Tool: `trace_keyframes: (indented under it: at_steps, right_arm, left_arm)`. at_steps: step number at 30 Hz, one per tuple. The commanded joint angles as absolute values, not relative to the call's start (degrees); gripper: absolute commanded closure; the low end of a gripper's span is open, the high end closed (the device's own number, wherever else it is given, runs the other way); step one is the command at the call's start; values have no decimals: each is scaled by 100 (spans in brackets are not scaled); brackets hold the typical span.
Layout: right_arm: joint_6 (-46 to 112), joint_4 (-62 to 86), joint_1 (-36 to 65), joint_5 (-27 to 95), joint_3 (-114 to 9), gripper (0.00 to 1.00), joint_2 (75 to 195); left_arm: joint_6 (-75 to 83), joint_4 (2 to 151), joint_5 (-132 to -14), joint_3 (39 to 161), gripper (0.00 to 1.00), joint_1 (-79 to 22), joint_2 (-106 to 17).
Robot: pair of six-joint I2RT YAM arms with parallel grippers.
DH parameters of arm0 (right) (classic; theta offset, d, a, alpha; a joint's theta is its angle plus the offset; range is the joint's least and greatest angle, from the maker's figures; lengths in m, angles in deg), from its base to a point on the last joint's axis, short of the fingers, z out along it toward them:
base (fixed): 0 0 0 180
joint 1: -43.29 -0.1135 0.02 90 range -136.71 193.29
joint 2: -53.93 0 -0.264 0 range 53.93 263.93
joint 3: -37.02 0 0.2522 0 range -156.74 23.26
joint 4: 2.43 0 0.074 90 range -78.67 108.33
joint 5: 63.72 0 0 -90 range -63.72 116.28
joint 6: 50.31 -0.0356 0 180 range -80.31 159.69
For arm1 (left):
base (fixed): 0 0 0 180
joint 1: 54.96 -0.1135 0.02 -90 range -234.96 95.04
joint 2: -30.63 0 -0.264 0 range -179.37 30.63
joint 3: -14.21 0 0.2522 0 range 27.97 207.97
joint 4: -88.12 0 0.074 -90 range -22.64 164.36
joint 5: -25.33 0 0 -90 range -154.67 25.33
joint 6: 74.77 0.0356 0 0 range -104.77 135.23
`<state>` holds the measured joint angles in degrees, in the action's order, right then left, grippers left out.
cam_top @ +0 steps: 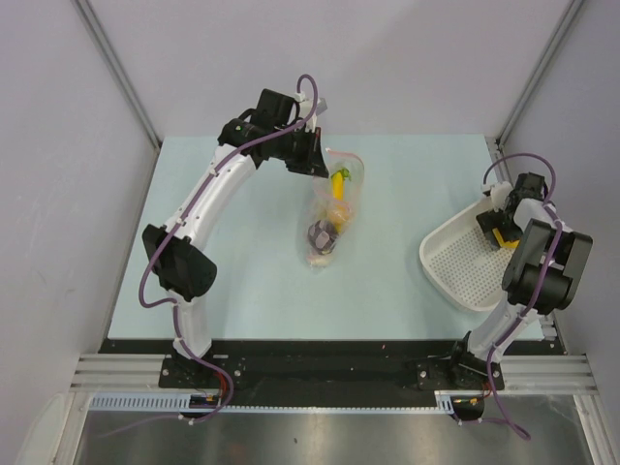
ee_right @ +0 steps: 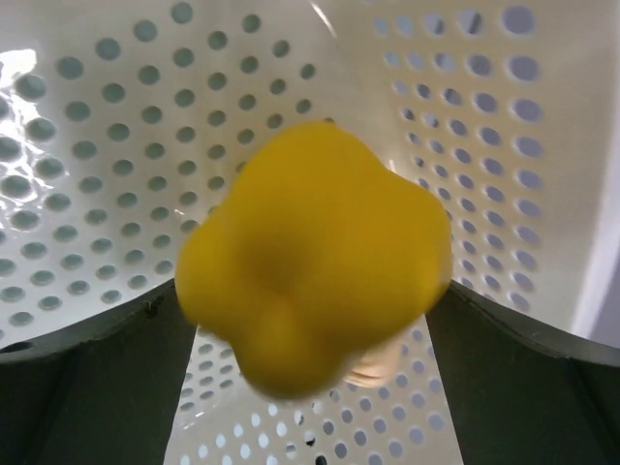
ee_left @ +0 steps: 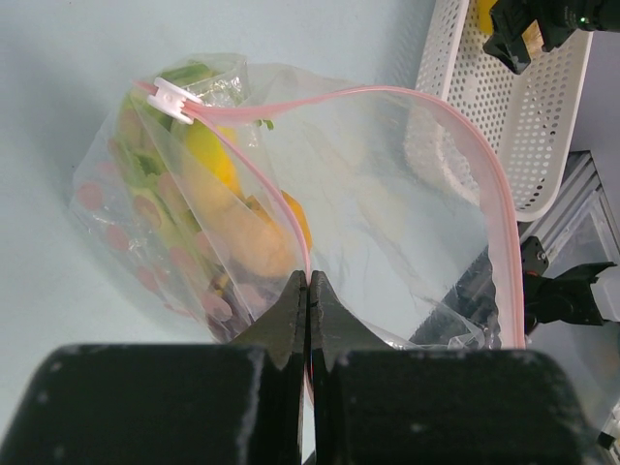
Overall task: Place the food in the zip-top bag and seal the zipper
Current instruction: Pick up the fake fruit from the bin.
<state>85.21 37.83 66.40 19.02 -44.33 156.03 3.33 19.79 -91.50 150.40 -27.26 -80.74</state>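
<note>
Left wrist view has the zip-top bag [ee_left: 387, 213] right in front of the lens, its mouth gaping: one side of the pink zipper [ee_left: 407, 102] runs straight from a small white slider [ee_left: 177, 97] to the left claw [ee_left: 308, 291], and the other side bows out wide to the right, so the strip is unsealed along nearly its whole length. The left claw is closed tight, pinching the nearer lip of that strip between its black fingertips [ee_left: 286, 320]. Through the clear, pink-spotted plastic show a yellow banana [ee_left: 215, 160], a small orange-yellow fruit [ee_left: 254, 242] below it and the green of a leek [ee_left: 145, 165] on the left side. From the top external camera the bag lies near the middle of the pale blue tabletop [cam_top: 242, 242], its long side pointing away from the arm bases, the far end lifted at the left claw, and a dark red-purple fruit [cam_top: 321, 233] rests in the near end. Well apart to the right sits a white perforated basket [cam_top: 455, 266], close to the tabletop's right edge. The right claw [cam_top: 491, 232] reaches down into it with its jaws spread wide. A blurred yellow lump [ee_right: 310, 262] fills the gap between them, over the basket's holed floor; whether the jaws press on it is not clear.
</note>
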Motion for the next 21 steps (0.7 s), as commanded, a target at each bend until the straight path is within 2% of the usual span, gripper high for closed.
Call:
trace_keyframes:
  at_steps: [1, 12, 17, 20, 21]
  right_arm:
    - [8557, 4129, 6641, 2232, -4775, 0, 15773]
    - [8426, 4226, 6606, 3041, -4986, 0, 15597]
    - [8381, 4332, 6562, 3042, -5136, 1, 15790]
    - [8373, 4498, 6561, 3120, -5233, 9, 15756]
    - [8373, 4551, 6579, 3155, -5224, 16, 15703]
  left_arm:
    - [451, 1987, -9139, 15119, 100, -2754, -7924]
    - [451, 2004, -9165, 15128, 100, -2754, -7959]
    - [459, 1995, -9156, 15137, 100, -2763, -7959]
    - [468, 1995, -9147, 15146, 100, -2763, -7932]
    - [477, 1995, -9139, 15137, 100, -2772, -7932]
